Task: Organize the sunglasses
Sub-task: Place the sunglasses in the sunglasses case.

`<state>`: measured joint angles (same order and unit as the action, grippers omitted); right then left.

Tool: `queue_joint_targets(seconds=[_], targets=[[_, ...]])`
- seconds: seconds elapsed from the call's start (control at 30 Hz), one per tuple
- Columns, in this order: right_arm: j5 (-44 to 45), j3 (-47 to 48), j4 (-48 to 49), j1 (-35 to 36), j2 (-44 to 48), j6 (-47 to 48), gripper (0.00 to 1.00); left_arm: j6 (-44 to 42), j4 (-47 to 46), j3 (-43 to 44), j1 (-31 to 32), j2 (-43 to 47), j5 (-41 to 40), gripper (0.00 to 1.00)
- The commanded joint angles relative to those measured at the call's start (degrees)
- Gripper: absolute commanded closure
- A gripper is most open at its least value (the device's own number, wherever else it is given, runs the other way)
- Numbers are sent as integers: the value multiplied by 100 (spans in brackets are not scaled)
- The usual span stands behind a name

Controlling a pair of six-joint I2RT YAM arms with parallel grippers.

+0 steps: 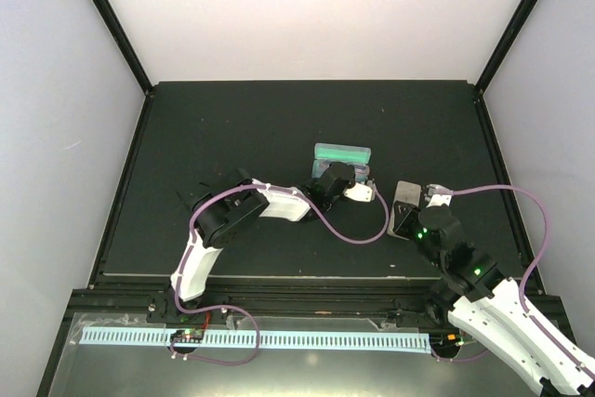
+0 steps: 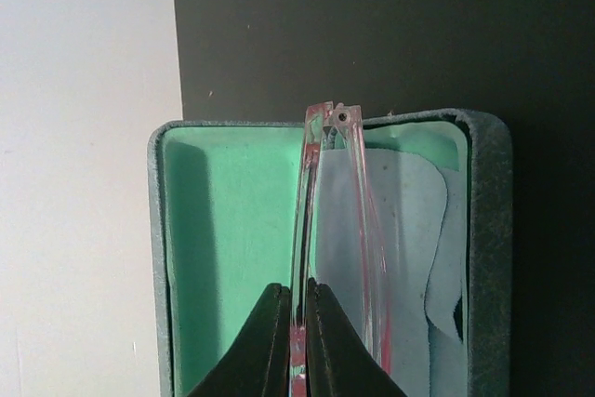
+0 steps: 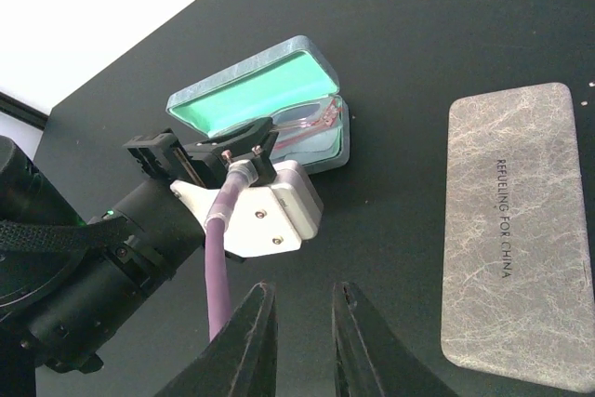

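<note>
The pink-maroon sunglasses (image 2: 361, 194) are folded and pinched in my left gripper (image 2: 297, 287), which is shut on the frame. They hang on edge over the open blue-grey case (image 2: 232, 230) with green lining. A light blue cloth (image 2: 414, 220) lies inside the case. The case also shows in the top view (image 1: 342, 151) and the right wrist view (image 3: 251, 90), where the pink glasses (image 3: 307, 120) sit at its opening. My right gripper (image 3: 304, 290) is open and empty above the table. Thin dark lines left of the left arm (image 1: 191, 194) may be the black pair; I cannot tell.
A closed beige case (image 3: 507, 230) with printed lettering lies right of my right fingers in the right wrist view, and under them in the top view (image 1: 406, 200). The left arm's white wrist camera (image 3: 270, 211) and purple cable (image 3: 218, 267) lie just ahead of my right fingers. The black table (image 1: 232, 127) has raised edges.
</note>
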<state>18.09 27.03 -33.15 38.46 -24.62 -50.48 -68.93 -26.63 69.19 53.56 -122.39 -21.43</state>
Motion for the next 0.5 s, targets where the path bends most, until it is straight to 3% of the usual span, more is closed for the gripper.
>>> queue_joint_targets(seconds=[0.0, 0.1, 0.3, 0.47], targets=[[177, 171, -88, -31, 53, -54, 80, -35, -120, 204, -73, -156, -10, 99], [178, 187, -115, -32, 49, -63, 80, 142, 31, 350, -74, -235, -212, 96], [174, 276, -166, -31, -22, -58, 81, 376, 389, 468, -83, -193, -367, 73], [122, 269, -174, -32, -4, -54, 81, 732, 909, 518, -95, 7, -258, 61]])
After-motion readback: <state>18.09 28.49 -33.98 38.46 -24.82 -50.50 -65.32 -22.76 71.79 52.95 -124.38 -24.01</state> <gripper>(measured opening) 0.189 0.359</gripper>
